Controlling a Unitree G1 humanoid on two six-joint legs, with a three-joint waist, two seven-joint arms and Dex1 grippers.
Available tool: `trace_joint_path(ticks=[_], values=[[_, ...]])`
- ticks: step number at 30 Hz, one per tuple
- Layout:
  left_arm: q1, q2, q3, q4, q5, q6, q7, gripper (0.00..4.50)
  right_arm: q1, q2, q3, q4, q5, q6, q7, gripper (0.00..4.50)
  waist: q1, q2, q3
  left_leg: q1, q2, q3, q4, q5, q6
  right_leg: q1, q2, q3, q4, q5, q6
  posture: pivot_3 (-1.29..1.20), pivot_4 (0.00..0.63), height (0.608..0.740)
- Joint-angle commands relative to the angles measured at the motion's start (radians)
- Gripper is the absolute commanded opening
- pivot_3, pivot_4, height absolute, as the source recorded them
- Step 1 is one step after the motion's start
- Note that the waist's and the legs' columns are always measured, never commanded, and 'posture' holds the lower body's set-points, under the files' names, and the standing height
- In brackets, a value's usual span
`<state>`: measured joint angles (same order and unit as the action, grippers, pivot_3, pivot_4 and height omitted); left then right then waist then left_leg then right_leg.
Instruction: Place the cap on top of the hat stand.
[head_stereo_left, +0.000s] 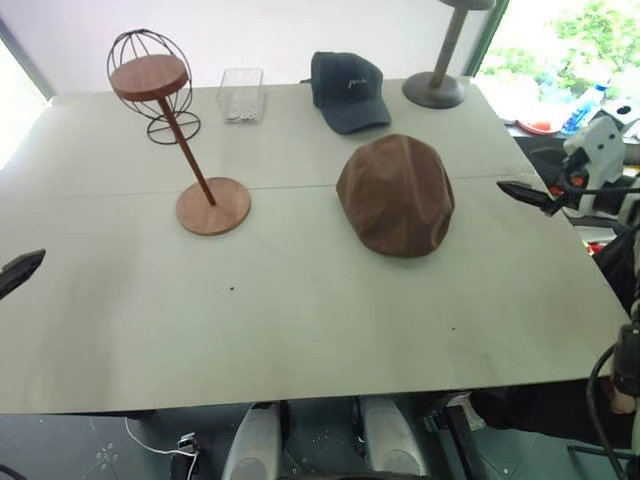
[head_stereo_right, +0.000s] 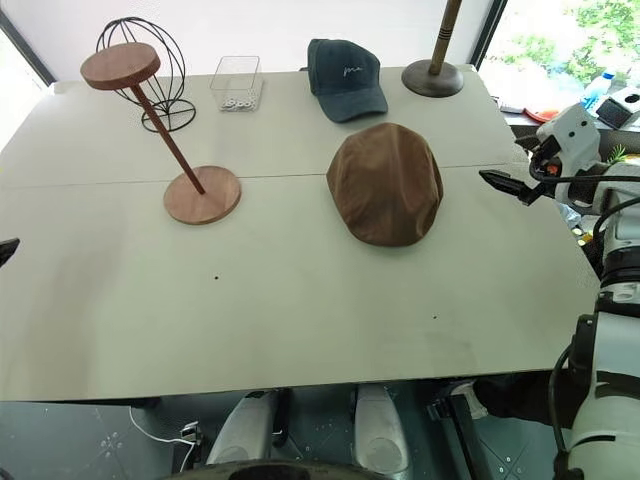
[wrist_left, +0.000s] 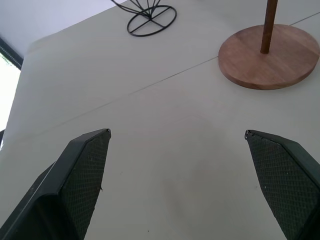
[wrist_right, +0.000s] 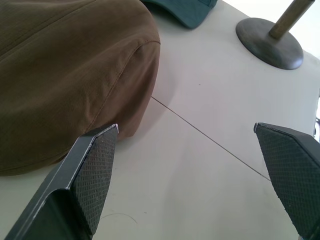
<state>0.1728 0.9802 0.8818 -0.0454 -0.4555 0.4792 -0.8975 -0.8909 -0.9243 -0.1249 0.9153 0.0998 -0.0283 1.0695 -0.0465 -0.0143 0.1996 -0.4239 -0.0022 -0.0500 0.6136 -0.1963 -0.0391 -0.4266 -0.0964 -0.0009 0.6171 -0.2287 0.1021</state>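
Note:
The brown cap (head_stereo_left: 395, 195) lies flat on the table, right of centre. The hat stand (head_stereo_left: 213, 206) is reddish-brown wood and stands to the cap's left, its thin rod slanting up to a bare round disc top (head_stereo_left: 150, 77). My right gripper (wrist_right: 186, 126) is open just off the cap's right side, low over the table, holding nothing. The cap's edge (wrist_right: 65, 75) lies beside one finger. My left gripper (wrist_left: 177, 132) is open over the table's left part, short of the stand's base (wrist_left: 270, 57), with nothing between its fingers.
A dark navy baseball cap (head_stereo_left: 347, 90) lies behind the brown cap. A grey thick-stemmed stand (head_stereo_left: 435, 88) is at the back right. A black wire globe stand (head_stereo_left: 173, 128) is behind the wooden disc, with a clear plastic box (head_stereo_left: 241, 95) beside it.

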Motion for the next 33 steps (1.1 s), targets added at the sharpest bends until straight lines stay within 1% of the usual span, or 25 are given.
trace_joint_path(ticks=[1,12,19,25,27,29,31,33], values=[[-0.008,0.025,0.013,0.008,0.007,-0.028,-0.014,4.50,-0.027,-0.031,-0.017,-0.001,0.003,-0.022,0.001,4.45,0.000,0.000,0.000,0.000,0.000,0.000,0.000,0.000,0.000,0.000,0.000,0.000,0.000,0.000,0.000,0.00,0.150,0.740],[-0.027,0.027,0.018,0.019,-0.007,0.001,-0.031,4.50,-0.035,-0.029,-0.018,0.025,0.002,-0.037,-0.007,4.45,0.001,0.000,0.000,0.000,0.000,0.000,0.001,0.000,0.000,0.000,0.000,0.000,0.002,0.000,0.000,0.00,0.150,0.740],[-0.057,0.050,0.021,0.021,-0.034,0.040,-0.047,4.50,-0.056,-0.032,-0.008,0.031,-0.007,-0.042,-0.004,4.45,0.001,0.000,0.000,0.001,0.000,0.001,0.002,0.000,0.000,0.000,0.000,0.001,0.004,0.000,0.000,0.00,0.150,0.740],[-0.144,0.154,-0.009,-0.105,-0.211,0.228,-0.160,4.50,-0.107,-0.040,0.013,-0.009,-0.023,-0.037,0.029,4.45,0.001,0.000,0.000,0.002,0.000,0.001,0.003,0.000,0.000,0.000,0.000,0.002,0.006,0.000,0.000,0.00,0.150,0.740],[-0.170,0.209,-0.030,-0.169,-0.301,0.304,-0.227,4.50,-0.108,-0.045,0.025,-0.071,-0.025,-0.012,0.041,4.45,0.001,0.000,0.000,0.002,0.000,0.001,0.003,0.000,0.000,0.000,0.000,0.002,0.006,0.000,0.000,0.00,0.150,0.740],[-0.195,0.245,-0.052,-0.196,-0.354,0.347,-0.268,4.50,-0.088,-0.050,0.030,-0.144,-0.021,0.012,0.052,4.45,0.001,0.000,0.000,0.002,0.000,0.002,0.003,0.000,0.000,0.000,0.000,0.003,0.007,0.000,0.000,0.00,0.150,0.740],[-0.239,0.285,-0.095,-0.204,-0.409,0.380,-0.309,4.50,-0.028,-0.055,0.027,-0.297,0.001,0.078,0.062,4.45,0.000,0.001,0.000,0.003,0.000,0.002,0.003,0.000,0.000,0.000,0.000,0.003,0.009,-0.001,0.001,0.00,0.150,0.740],[-0.315,0.327,-0.183,-0.201,-0.459,0.390,-0.351,4.50,0.067,-0.056,0.017,-0.524,0.038,0.185,0.059,4.45,0.002,-0.001,0.000,0.004,0.000,0.001,0.002,0.000,0.000,0.000,0.001,0.003,0.011,-0.001,0.002,0.00,0.150,0.740]])
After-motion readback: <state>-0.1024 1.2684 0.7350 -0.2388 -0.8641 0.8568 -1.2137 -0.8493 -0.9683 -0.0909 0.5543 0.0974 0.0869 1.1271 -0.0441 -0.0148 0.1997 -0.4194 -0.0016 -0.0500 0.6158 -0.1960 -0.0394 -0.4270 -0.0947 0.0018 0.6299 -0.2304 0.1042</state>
